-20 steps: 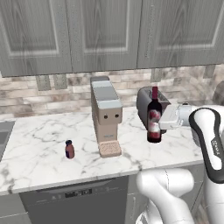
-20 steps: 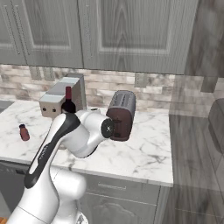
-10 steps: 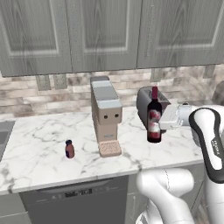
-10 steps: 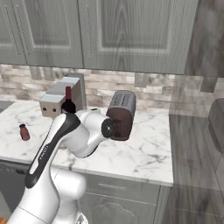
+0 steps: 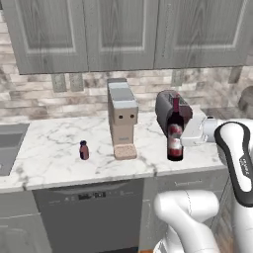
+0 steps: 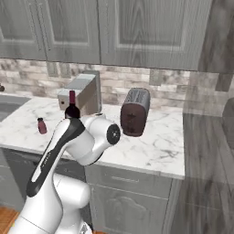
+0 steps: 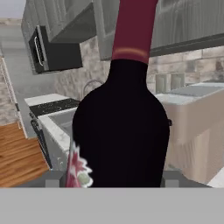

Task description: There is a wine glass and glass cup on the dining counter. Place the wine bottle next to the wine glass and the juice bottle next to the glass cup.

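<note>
The table (image 5: 59, 163) was white marble with grey veins, pretty smooth looking. Wine bottle (image 5: 174, 131) looked like dark glossy glass with a pale paper-ish label. Wall behind was rough brick, cabinets (image 5: 118, 34) matt grey painted wood. Toaster (image 6: 135, 112) had a dull metal sheen, and the floor (image 7: 17, 157) at lower left of the hand view was warm wood planks.

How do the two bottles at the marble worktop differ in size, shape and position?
The tall dark wine bottle with its long red-capped neck and pale reddish label stands far higher than the tiny stubby dark-red juice bottle. The wine bottle is held right of the beige boxy appliance, in the white gripper; the juice bottle stands alone to its left. Both are upright.
</note>
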Available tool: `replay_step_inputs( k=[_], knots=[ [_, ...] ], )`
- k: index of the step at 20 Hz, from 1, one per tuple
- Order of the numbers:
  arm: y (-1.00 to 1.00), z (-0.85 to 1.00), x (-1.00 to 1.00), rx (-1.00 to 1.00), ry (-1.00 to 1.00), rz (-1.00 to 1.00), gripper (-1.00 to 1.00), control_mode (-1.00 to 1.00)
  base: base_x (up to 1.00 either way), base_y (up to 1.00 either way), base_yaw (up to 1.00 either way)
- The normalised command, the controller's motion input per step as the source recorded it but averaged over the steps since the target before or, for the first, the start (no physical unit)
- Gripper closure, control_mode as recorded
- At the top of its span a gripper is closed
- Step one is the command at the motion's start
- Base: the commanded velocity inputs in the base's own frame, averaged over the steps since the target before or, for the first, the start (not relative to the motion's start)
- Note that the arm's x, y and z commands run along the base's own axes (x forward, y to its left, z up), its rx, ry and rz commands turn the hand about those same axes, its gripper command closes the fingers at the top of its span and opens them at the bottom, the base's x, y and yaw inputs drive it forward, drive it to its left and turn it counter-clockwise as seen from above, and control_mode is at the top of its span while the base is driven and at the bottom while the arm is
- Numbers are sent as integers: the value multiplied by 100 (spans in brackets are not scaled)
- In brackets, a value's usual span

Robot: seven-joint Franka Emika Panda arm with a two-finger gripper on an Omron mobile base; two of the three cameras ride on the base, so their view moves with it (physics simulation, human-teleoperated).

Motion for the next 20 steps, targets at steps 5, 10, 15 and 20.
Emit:
replay_step_inputs(
  k=[5,10,15,20],
  knots=[
    [0,0,0,0,0,0,100,100,-37,28,61],
    [0,0,0,0,0,0,100,100,-11,19,96],
    [0,0,0,0,0,0,100,100,-5,0,100],
    [0,0,0,0,0,0,100,100,-4,0,100]
  ],
)
